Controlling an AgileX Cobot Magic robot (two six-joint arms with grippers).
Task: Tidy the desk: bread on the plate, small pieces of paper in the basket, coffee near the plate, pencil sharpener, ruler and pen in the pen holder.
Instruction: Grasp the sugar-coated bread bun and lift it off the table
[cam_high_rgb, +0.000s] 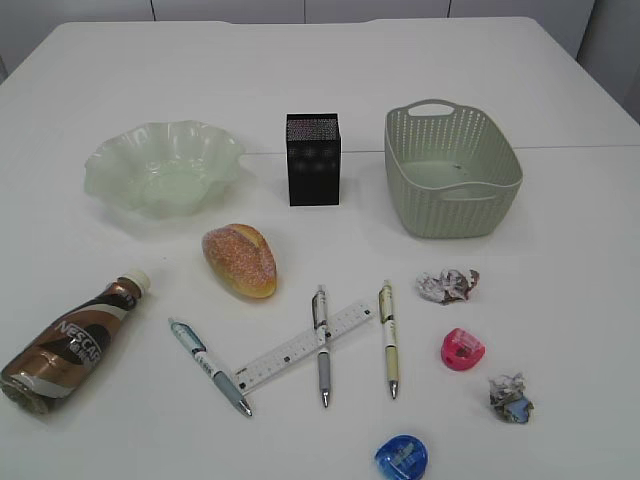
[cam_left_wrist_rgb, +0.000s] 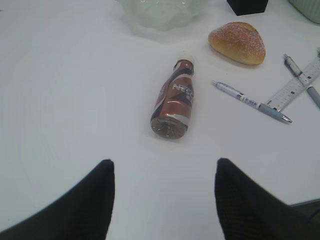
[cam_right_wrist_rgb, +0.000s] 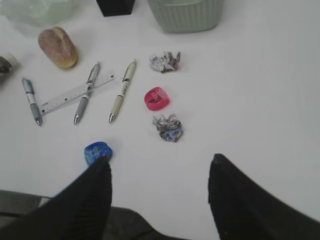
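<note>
White table (cam_high_rgb: 560, 300) fills all views; no arm is seen in the exterior view.

Left gripper (cam_left_wrist_rgb: 165, 200) is held above the table near the front edge, tilted forward, fingers spread wide with nothing between them. Coffee (cam_left_wrist_rgb: 173, 100) is seen just ahead of it, lying on its side, cap toward the plate (cam_left_wrist_rgb: 160, 12).

Right gripper (cam_right_wrist_rgb: 157, 200) is posed the same way (fingers parted, nothing gripped), hanging over bare table. Blue sharpener (cam_right_wrist_rgb: 97, 152) lies on the table well below its left finger (cam_right_wrist_rgb: 85, 200), not touching it.

Counts, from the exterior view:
- 1 plate (cam_high_rgb: 165, 165), pale green, wavy rim, back left.
- 1 holder (cam_high_rgb: 313, 158), black, upright, back centre.
- 1 basket (cam_high_rgb: 452, 170), green, back right; nothing is seen in it.
- 1 bread (cam_high_rgb: 240, 260), on the table just in front of the plate, not on it.
- 1 coffee (cam_high_rgb: 70, 345), far left, well apart from the plate.
- 3 pens: blue-grey pen (cam_high_rgb: 210, 366), grey pen (cam_high_rgb: 322, 345), cream pen (cam_high_rgb: 389, 338).
- 1 ruler (cam_high_rgb: 305, 345), lying slanted, crossed by the grey pen.
- 2 sharpeners: pink sharpener (cam_high_rgb: 462, 349), blue sharpener (cam_high_rgb: 401, 458) at the front edge.
- 2 paper wads: one (cam_high_rgb: 447, 285) in front of the basket, one (cam_high_rgb: 510, 397) near the pink sharpener.
</note>
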